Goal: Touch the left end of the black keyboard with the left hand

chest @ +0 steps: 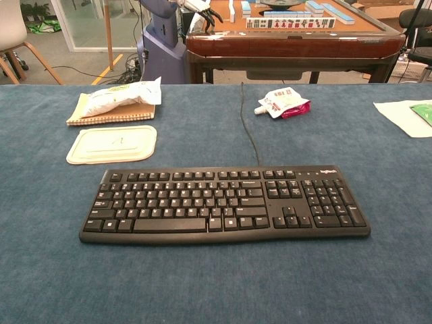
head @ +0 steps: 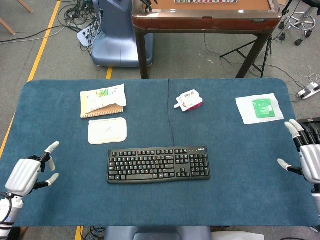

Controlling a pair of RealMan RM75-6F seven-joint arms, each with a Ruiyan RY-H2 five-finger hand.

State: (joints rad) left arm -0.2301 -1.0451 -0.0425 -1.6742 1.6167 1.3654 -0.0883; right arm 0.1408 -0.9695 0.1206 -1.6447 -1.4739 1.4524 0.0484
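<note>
Both hands, left hand half-closed and right hand spread, hover.

A lab: floor cables, yellow floor tape, mahjong table.

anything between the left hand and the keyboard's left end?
Nothing visible. Only bare blue cloth lies between the left hand and the left end of the keyboard. The cream lid and notebook sit farther back, off that line.

Keyboard mid-table; lid behind its left end, notebook behind lid; pouch further right.
</note>
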